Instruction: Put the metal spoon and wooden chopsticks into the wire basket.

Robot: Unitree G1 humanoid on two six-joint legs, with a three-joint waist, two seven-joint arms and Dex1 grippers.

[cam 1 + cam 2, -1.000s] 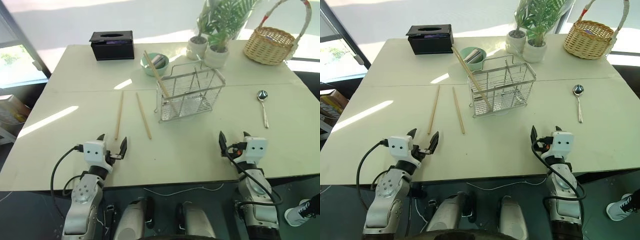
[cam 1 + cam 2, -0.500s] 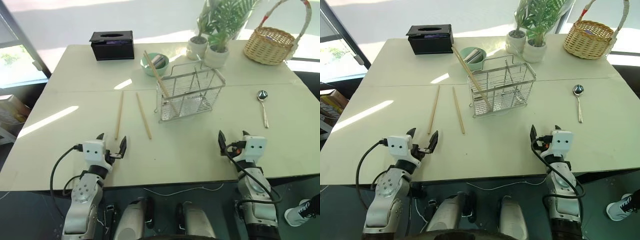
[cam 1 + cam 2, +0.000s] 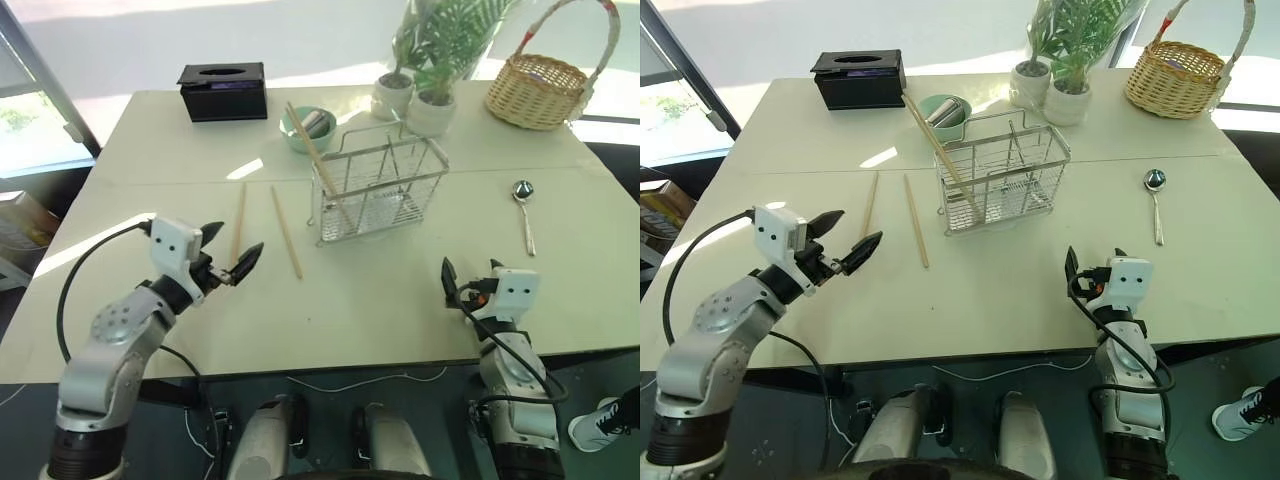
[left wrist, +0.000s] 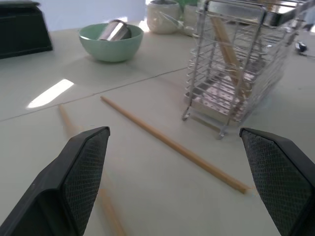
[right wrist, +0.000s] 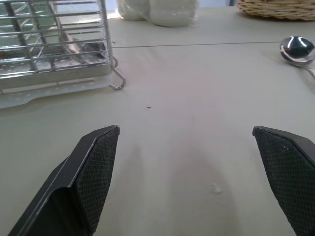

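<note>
Both the left hand (image 3: pixel 232 254) and right hand (image 3: pixel 1095 265) were open and empty. One of the wooden chopsticks (image 3: pixel 317 160) leaned inside the wire basket (image 3: pixel 378 185), its lower end blurred behind wire. The metal spoon (image 3: pixel 526 213) lay at the basket's three o'clock.

light: bright daylight from behind my table (image 3: pixel 420 290), far floor washed out white | glare: sun patches on the tabletop, one at its left edge, hot spot on the spoon bowl (image 3: pixel 524 189) | shadows: soft, short | focus: head views sharp; left wrist view blurs the nearest chopstick (image 4: pixel 66 120)
</note>
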